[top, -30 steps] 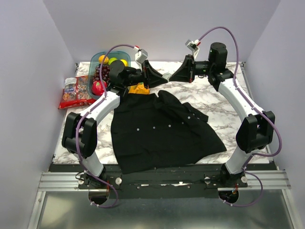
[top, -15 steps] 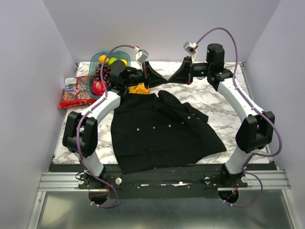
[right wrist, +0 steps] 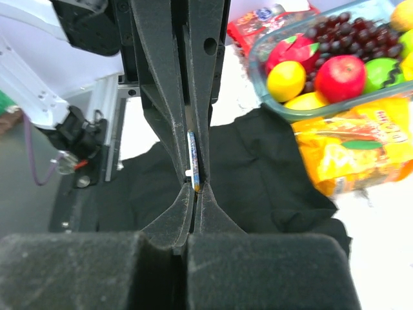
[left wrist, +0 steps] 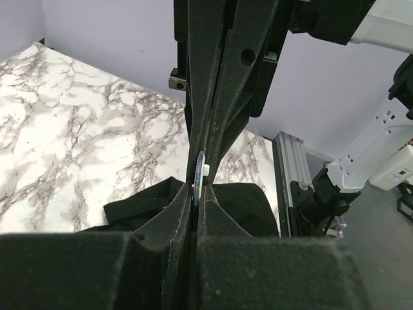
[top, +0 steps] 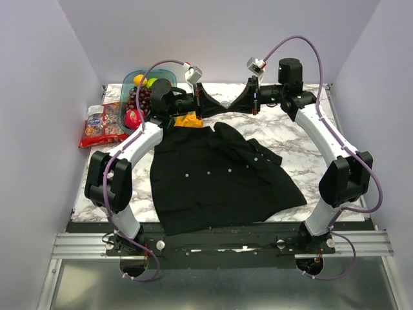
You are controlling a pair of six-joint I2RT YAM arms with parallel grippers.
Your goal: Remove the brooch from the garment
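A: What differs from a second ago?

B: The two arms were already tip to tip. Now the left gripper (left wrist: 195, 195) and the right gripper (right wrist: 191, 194) still meet tip to tip, and the left one's fingers have drawn in from wider to narrow.

A: And the brooch (left wrist: 199, 174)?

B: Pinched between both pairs of tips, in the air over the far part of the table (top: 303, 139), off the garment (top: 219, 177). The right fingers are closed tight on it.

A: What else is nearby?

B: A fruit tub (right wrist: 348, 106) and an orange packet (right wrist: 361, 152) to the left, and a red packet (top: 103, 126) beyond them. From above, the disc shows between the gripper tips.

A: Which way does it lie?

B: Edge-on to both wrist cameras, flat faces against the pads, its thin line running from one gripper towards the other.
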